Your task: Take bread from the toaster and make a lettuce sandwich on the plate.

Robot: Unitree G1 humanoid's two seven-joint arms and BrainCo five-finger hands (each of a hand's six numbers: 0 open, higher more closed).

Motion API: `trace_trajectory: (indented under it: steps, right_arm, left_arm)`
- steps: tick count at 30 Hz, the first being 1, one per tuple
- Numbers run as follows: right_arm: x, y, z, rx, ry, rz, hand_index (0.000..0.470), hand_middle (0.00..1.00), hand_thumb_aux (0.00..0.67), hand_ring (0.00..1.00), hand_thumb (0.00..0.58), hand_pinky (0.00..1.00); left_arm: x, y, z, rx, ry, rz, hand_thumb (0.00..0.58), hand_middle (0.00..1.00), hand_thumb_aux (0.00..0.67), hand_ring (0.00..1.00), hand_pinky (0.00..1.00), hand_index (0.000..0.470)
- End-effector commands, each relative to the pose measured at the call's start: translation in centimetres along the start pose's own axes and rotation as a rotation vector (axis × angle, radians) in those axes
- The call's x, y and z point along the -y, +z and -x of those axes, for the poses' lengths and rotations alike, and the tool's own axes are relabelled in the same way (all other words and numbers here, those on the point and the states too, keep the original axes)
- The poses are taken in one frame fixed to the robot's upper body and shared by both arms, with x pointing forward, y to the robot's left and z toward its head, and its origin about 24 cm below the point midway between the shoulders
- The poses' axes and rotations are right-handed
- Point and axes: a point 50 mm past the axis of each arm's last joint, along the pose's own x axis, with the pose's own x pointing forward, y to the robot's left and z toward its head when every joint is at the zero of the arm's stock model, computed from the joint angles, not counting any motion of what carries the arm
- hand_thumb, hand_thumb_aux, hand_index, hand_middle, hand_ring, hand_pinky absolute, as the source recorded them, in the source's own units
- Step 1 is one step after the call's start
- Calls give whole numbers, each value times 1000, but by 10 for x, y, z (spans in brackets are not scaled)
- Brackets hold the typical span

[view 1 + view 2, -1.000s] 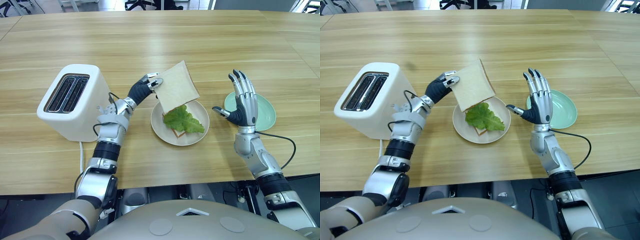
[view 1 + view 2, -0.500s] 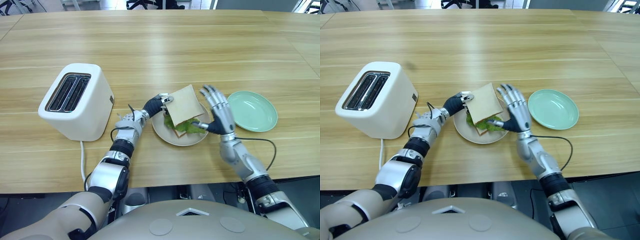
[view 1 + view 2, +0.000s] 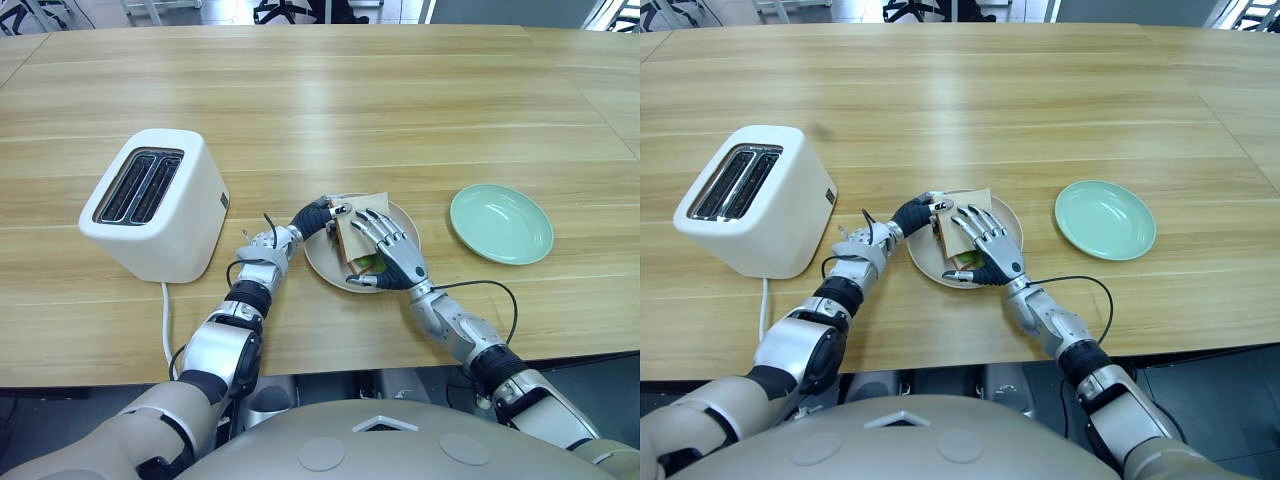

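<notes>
Topping the lettuce [image 3: 367, 264]: left hand [image 3: 316, 213] pinches the bread [image 3: 358, 210], spread right hand [image 3: 389, 251] flattens it; next, release without shifting it.

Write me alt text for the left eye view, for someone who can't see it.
The left robot hand pinches the edge of a bread slice lying over lettuce on a beige plate, while the right robot hand rests flat on the slice. A white toaster stands to the left, a green plate to the right, on a wooden table.
</notes>
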Motion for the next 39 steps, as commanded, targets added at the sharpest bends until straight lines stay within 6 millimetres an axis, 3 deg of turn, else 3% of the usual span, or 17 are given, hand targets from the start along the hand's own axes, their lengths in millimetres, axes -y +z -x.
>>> trace_trajectory:
  steps: [1,8,9,11,14,15,17,18,19,20,22,35,39]
  right_arm:
    - [-32,-8,27,-66,260,3,0,0,0,0,0,0]
    - [-47,-14,39,-119,402,-23,0,0,0,0,0,0]
    - [-50,-15,42,-126,430,-23,0,0,0,0,0,0]
    - [-53,-16,45,-133,467,-25,0,0,0,0,0,0]
    - [-60,-19,52,-163,543,-23,0,0,0,0,0,0]
    - [-62,-20,55,-170,569,-20,0,0,0,0,0,0]
    - [-65,-21,60,-182,603,-19,0,0,0,0,0,0]
    - [-66,-22,63,-186,631,-16,0,0,0,0,0,0]
    - [-68,-22,65,-191,651,-18,0,0,0,0,0,0]
    - [-68,-23,66,-194,665,-19,0,0,0,0,0,0]
    - [-69,-24,67,-201,676,-22,0,0,0,0,0,0]
    - [-62,-27,66,-205,651,-44,0,0,0,0,0,0]
    - [-62,-27,66,-208,654,-46,0,0,0,0,0,0]
  left_arm:
    - [8,-9,-1,-39,-31,-2,580,667,670,667,667,460]
    - [6,-6,-2,-28,4,-58,580,647,670,647,647,460]
    - [6,-5,-2,-18,9,-68,580,608,670,608,608,460]
    - [6,-1,-2,10,13,-88,574,565,602,565,565,413]
    - [5,4,-2,46,15,-147,567,510,570,510,510,391]
    - [5,7,-1,63,17,-167,555,478,531,478,478,364]
    - [5,10,-1,81,14,-190,454,357,357,357,357,245]
    - [5,13,-1,102,21,-222,454,357,357,357,357,245]
    - [5,17,-1,123,28,-251,183,267,116,267,267,79]
    - [5,20,-1,145,32,-276,0,149,0,149,149,0]
    - [6,27,-1,189,39,-319,0,4,0,4,4,0]
    - [-18,84,13,498,242,-500,0,0,0,0,0,0]
    - [-27,98,19,567,311,-485,0,0,0,0,0,0]
